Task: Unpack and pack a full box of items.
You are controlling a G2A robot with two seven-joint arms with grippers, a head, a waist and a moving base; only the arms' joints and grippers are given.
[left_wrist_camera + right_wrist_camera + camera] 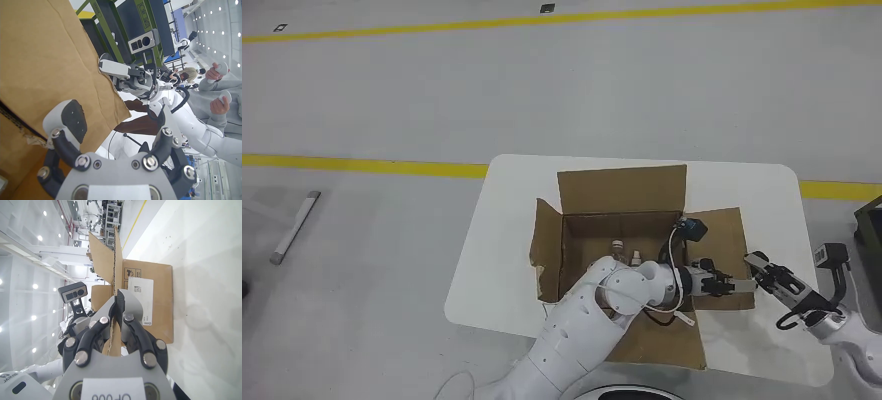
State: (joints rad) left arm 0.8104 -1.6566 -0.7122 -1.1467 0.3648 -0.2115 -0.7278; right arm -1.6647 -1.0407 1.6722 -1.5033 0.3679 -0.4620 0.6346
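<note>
An open cardboard box (622, 235) stands on the white table (502, 230) with its flaps spread out. Inside it are a couple of small bottles (618, 243). My right gripper (117, 300) is shut on the edge of the box's right flap (115, 262), the corrugated edge running between its fingers. From above, the right gripper (754, 262) sits at that flap's outer edge (722, 235). My left gripper (117, 111) hangs open just over the same flap (47, 56), nothing between its pads. In the top view the left gripper (727, 285) lies close to the right one.
The left arm (622, 290) lies across the box's near edge. The near flap (672, 340) reaches the table's front edge. A dark green rack (870, 245) stands off the table's right side. Bare tabletop lies left of and behind the box.
</note>
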